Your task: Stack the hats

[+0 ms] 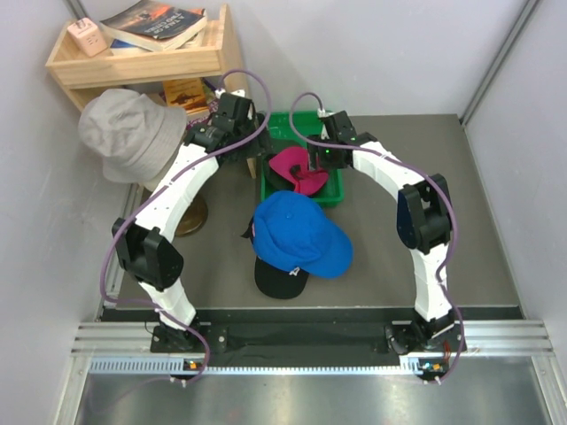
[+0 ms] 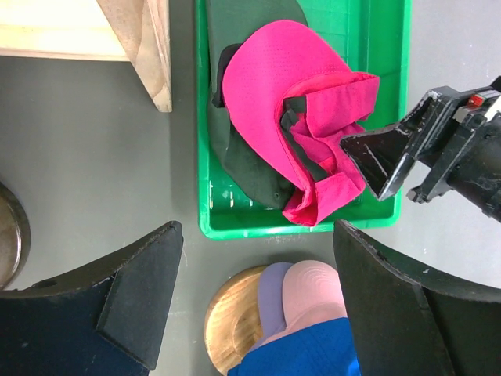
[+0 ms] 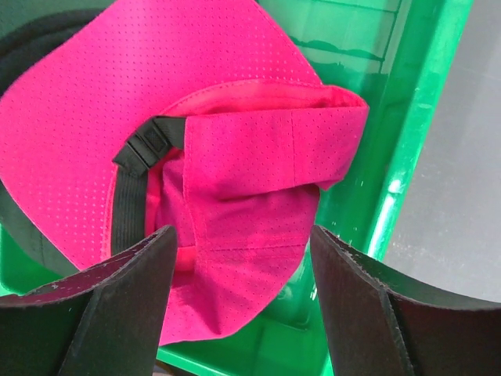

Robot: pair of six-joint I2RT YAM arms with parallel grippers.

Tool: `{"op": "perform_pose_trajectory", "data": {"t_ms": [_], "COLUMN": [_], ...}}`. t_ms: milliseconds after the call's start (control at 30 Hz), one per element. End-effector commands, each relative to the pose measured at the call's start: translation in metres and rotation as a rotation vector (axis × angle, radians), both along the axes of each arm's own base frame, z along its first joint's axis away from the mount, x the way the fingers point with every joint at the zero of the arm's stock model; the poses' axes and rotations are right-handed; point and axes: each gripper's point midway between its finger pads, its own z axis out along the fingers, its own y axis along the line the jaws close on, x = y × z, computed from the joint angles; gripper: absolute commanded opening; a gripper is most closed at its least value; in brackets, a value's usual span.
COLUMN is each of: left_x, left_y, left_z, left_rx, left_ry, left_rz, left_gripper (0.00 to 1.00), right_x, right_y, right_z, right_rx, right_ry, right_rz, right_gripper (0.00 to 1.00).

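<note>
A magenta cap (image 1: 297, 170) lies crumpled in a green bin (image 1: 337, 186), on top of a dark green cap (image 2: 243, 164). In front of the bin a bright blue cap (image 1: 297, 232) tops a stack, with a black cap (image 1: 279, 279) at the bottom. Lavender (image 2: 272, 294) and pink (image 2: 313, 286) brims stick out from under the blue one. My right gripper (image 3: 243, 235) is open, its jaws on either side of the magenta cap (image 3: 235, 180) just above it. My left gripper (image 2: 258, 231) is open and empty, high above the left rim of the bin.
A grey bucket hat (image 1: 128, 133) sits on a stand with a round base (image 1: 190, 217) at the left. A wooden shelf (image 1: 142, 62) with books stands at the back left, its leg (image 2: 156, 55) next to the bin. A wooden disc (image 2: 231, 313) lies under the stack.
</note>
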Motion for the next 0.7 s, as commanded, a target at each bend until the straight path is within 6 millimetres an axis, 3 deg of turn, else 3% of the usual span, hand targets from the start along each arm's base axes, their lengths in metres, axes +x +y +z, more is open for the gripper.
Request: {"op": "perform_pose_trajectory", "data": {"t_ms": [0, 167, 500, 567, 667], "left_x": [0.006, 0.005, -0.003, -0.005, -0.006], "left_y": [0.002, 0.003, 0.009, 0.011, 0.013], "left_z": [0.015, 0.014, 0.014, 0.015, 0.020], "left_rx": [-0.010, -0.004, 0.030, 0.038, 0.048], "left_ry": [-0.028, -0.019, -0.011, -0.013, -0.027], "left_rz": [0.021, 0.023, 0.004, -0.001, -0.006], "left_gripper": [0.83, 0.83, 0.83, 0.83, 0.83], "right_x": [-0.004, -0.008, -0.015, -0.016, -0.016], "right_y": [-0.001, -0.002, 0.000, 0.002, 0.003], "right_z": [-0.003, -0.007, -0.033, -0.038, -0.030], "right_rx": [-0.002, 0.020, 0.024, 0.033, 0.042], "right_ry": [0.027, 0.068, 0.164, 0.179, 0.172], "right_rz": [0.027, 0.024, 0.001, 0.005, 0.001], "right_gripper": [0.69, 0.69, 0.69, 0.64, 0.44]}}
